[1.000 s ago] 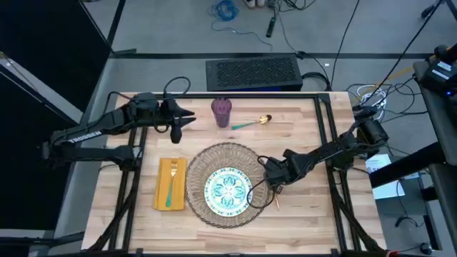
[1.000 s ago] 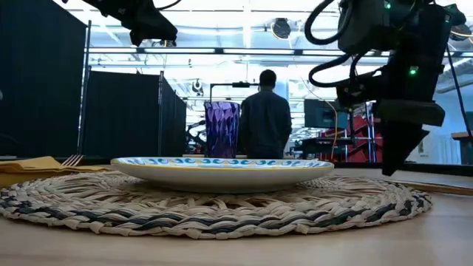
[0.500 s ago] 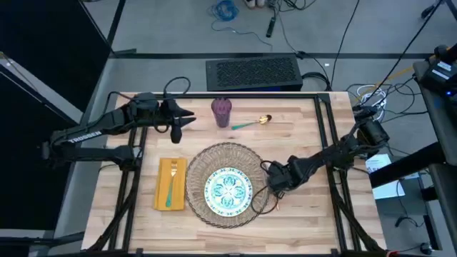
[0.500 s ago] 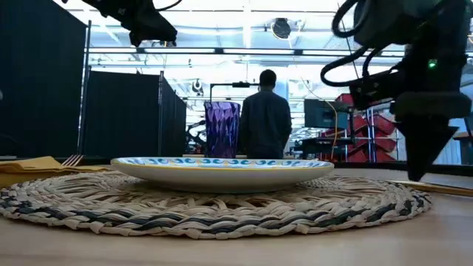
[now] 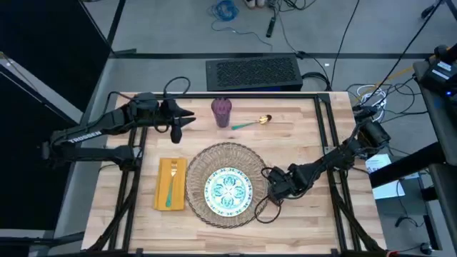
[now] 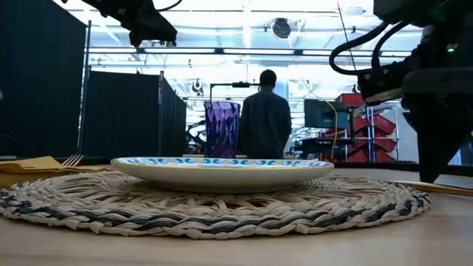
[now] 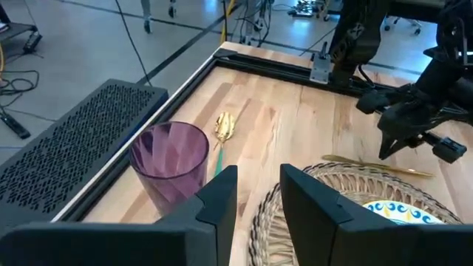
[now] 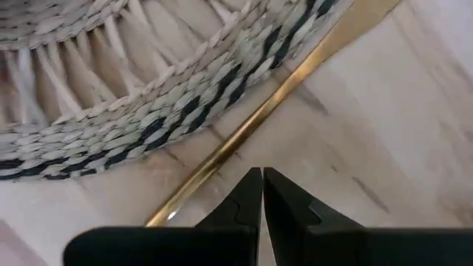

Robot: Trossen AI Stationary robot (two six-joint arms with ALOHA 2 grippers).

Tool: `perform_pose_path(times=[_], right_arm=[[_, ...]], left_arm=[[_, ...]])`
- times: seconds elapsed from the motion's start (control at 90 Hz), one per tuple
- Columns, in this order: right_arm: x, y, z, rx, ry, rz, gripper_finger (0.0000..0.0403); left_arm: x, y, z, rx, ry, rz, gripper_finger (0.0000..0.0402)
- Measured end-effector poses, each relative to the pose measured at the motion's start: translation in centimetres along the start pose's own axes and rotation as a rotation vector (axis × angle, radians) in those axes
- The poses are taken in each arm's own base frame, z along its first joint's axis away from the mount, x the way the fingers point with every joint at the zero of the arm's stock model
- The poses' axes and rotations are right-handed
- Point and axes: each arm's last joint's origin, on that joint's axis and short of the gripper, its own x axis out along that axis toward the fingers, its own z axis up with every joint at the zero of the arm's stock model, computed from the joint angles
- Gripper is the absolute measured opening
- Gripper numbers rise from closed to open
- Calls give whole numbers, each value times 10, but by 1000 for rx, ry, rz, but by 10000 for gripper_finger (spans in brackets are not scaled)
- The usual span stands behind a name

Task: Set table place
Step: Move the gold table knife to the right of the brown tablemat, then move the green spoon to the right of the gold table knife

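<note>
Left arm sits over the table's (image 5: 300, 135) far-left part; we see its left gripper (image 5: 187, 119) hovering high, just left of the purple cup (image 5: 221, 112), fingers (image 7: 222, 198) parted a narrow way with nothing between them. Below it, near the left edge, we find the mustard-yellow napkin (image 5: 163, 194) lying flat with a teal-handled gold fork (image 5: 171, 182) on top. The cup stands upright near the far rail, and in the left wrist view (image 7: 170, 157) it shows just beyond the fingers. Right of the cup we note a gold spoon (image 5: 253, 122) with a teal handle, flat on the wood, well apart from the placemat. The round woven placemat (image 5: 243, 157) lies mid-table and the white plate with teal floral pattern (image 5: 228, 191) rests on it, roughly centred. At the placemat's right rim we see a thin gold knife (image 8: 251, 125) lying on the bare wood, just beside the weave and partly tucked against it. The right gripper (image 5: 270, 195) is low over that spot, tips pointing down at the knife, fingers (image 8: 284, 203) pinched together and gripping nothing. In the low view a person (image 6: 266, 118) stands in the room behind, back turned.
</note>
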Motion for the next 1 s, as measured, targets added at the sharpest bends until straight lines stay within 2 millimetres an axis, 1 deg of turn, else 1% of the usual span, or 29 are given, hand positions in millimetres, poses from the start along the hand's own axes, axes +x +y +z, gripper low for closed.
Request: perform_pose_path(times=[0.222, 0.389, 0.8, 0.889, 1.0], right_arm=[[-1, 6, -3, 13, -14, 48, 0], [7, 8, -3, 15, -6, 40, 0], [5, 3, -2, 8, 9, -1, 0], [2, 2, 1, -2, 16, -24, 0], [-7, 3, 10, -24, -8, -79, 0]], left_arm=[[0, 0, 0, 0, 0, 0, 88], [0, 0, 0, 0, 0, -1, 88], [0, 0, 0, 0, -1, -1, 88], [0, 0, 0, 0, -2, -1, 88], [0, 0, 0, 0, -3, -1, 88]])
